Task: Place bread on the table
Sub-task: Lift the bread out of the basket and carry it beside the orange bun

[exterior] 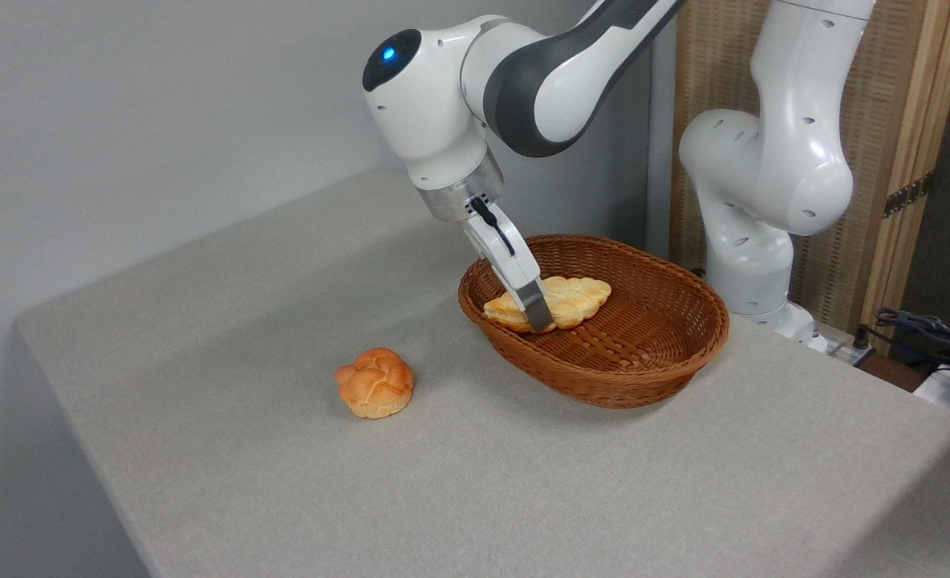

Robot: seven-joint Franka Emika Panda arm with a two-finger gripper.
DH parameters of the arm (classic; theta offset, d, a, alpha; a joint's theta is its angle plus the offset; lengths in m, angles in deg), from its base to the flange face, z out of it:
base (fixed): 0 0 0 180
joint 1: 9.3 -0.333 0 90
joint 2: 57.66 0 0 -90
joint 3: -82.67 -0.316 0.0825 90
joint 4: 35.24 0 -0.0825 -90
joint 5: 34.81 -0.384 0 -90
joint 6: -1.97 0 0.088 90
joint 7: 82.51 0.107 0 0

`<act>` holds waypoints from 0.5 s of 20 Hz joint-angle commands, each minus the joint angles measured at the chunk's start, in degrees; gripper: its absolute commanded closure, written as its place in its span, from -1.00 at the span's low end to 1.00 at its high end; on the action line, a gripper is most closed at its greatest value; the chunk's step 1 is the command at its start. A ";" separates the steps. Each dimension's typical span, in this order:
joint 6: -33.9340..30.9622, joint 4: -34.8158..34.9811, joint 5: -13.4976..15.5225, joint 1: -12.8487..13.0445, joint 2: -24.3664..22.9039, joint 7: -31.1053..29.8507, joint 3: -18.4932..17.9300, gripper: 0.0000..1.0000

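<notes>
The bread (pixel 573 299), a pale golden braided loaf, is inside the brown wicker basket (pixel 643 353) at the middle right. My gripper (pixel 541 321) reaches down into the basket and is closing on the bread near its left half; one finger (pixel 533 303) crosses in front of the loaf and the other is hidden behind it. The table (pixel 282 482), covered in light grey-beige cloth, spreads out below and to the left.
A small round orange knotted bun (pixel 375 383) lies on the cloth left of the basket. The arm's white base (pixel 752 241) stands behind the basket at the right, with a wooden screen behind it and cables (pixel 936 337) at the far right edge.
</notes>
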 commanded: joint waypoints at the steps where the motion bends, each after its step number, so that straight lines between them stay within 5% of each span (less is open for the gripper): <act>1: -0.52 -1.11 -0.67 -0.30 -0.41 1.05 -0.13 0.08; 10: -7.99 -11.04 -0.32 -0.75 -1.12 3.42 -2.15 0.04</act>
